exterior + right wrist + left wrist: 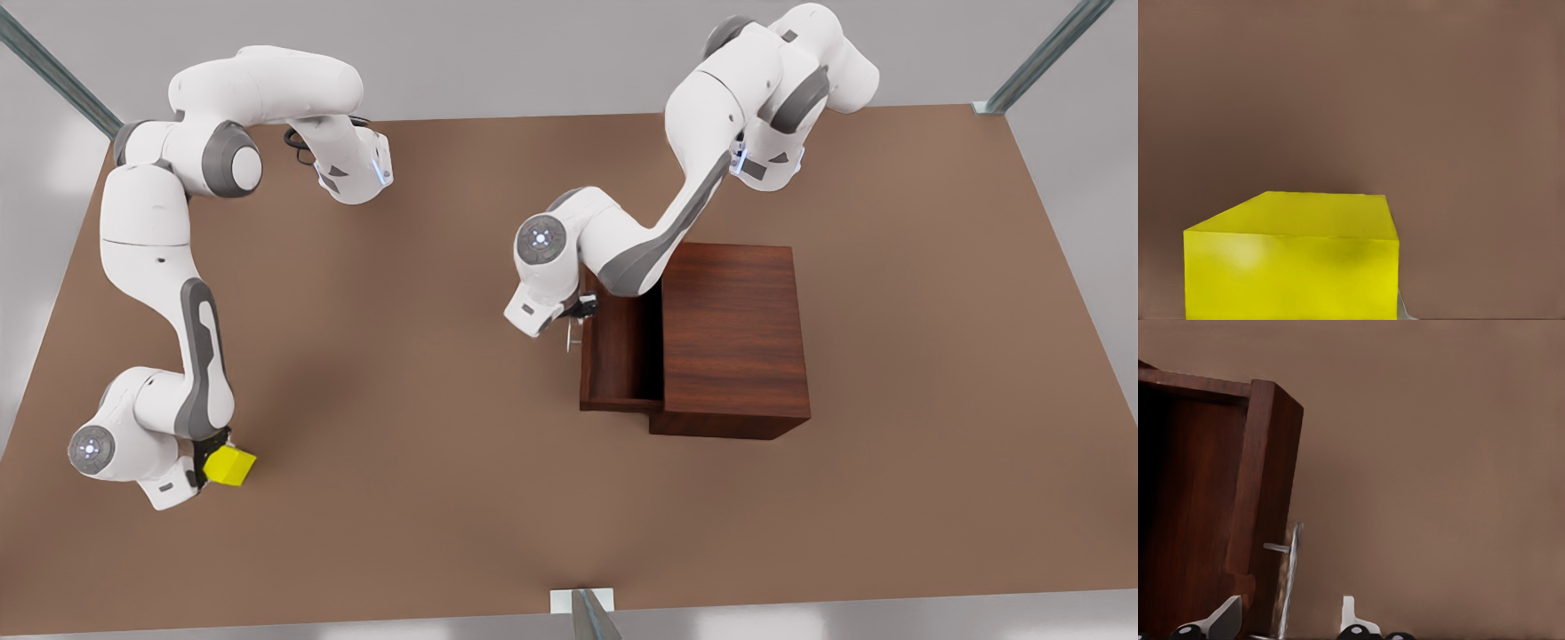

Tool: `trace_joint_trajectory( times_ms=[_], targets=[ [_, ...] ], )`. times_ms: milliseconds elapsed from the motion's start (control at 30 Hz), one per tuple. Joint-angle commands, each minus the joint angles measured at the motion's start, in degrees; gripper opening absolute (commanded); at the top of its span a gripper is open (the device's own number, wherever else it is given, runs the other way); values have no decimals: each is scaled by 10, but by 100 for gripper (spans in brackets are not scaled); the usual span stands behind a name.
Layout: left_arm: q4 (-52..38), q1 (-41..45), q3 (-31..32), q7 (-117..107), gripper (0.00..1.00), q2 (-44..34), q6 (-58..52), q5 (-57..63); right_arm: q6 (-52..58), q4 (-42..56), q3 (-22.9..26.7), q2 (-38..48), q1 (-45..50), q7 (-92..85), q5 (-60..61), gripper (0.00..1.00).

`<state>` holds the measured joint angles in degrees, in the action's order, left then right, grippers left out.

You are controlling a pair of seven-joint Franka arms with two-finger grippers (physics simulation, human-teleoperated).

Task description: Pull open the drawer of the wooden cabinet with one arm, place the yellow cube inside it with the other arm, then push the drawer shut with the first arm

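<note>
Standing on the brown bench (889,498), the cabinet (733,338) has its drawer (620,356) pulled partway out toward the front view's left, its inside bare and dark. A thin silver handle (569,336) juts from the drawer's front panel.

The left gripper (582,308) sits right at that handle, at the end of the arm that reaches in from the far edge of the bench over the cabinet's corner. In the left wrist view the handle (1290,577) runs as a slim bar just off the drawer (1265,500) front, and the two light-tipped fingers (1351,617) stand apart, one on either side of the bar. They look spread rather than clamped, with their tips in view and a clear gap between each tip and the bar.

The right gripper (210,460) is low over the bench at the front view's near left, well apart from the cabinet. The yellow cube (228,466) is at its fingers, tilted a little, with one face against the black fingers. In the right wrist view the cube (1295,260) sits close under the camera, with a sliver of pale finger at its lower corner. The fingers appear closed on the cube; whether it rests on the bench or is lifted clear cannot be told.
</note>
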<state>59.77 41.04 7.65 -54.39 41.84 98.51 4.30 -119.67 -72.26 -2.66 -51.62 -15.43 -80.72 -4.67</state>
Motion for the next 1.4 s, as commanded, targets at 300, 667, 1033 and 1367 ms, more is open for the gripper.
trace_joint_trajectory(
  times_ms=[300,667,1033,1367],
  targets=[
    [14,-402,-14,505,100,-167,-140,-58,155,-6,-158,147,52,556,-3,66],
    [167,-388,-18,459,21,-268,-75,-46,198,28,-163,174,314,1106,-5,66],
    [167,-317,-18,-160,21,-255,-61,-211,157,151,-154,90,463,1219,-6,67],
    [167,-269,-18,-447,21,-233,20,-221,75,150,-152,35,520,1233,-15,100]
  ],
)
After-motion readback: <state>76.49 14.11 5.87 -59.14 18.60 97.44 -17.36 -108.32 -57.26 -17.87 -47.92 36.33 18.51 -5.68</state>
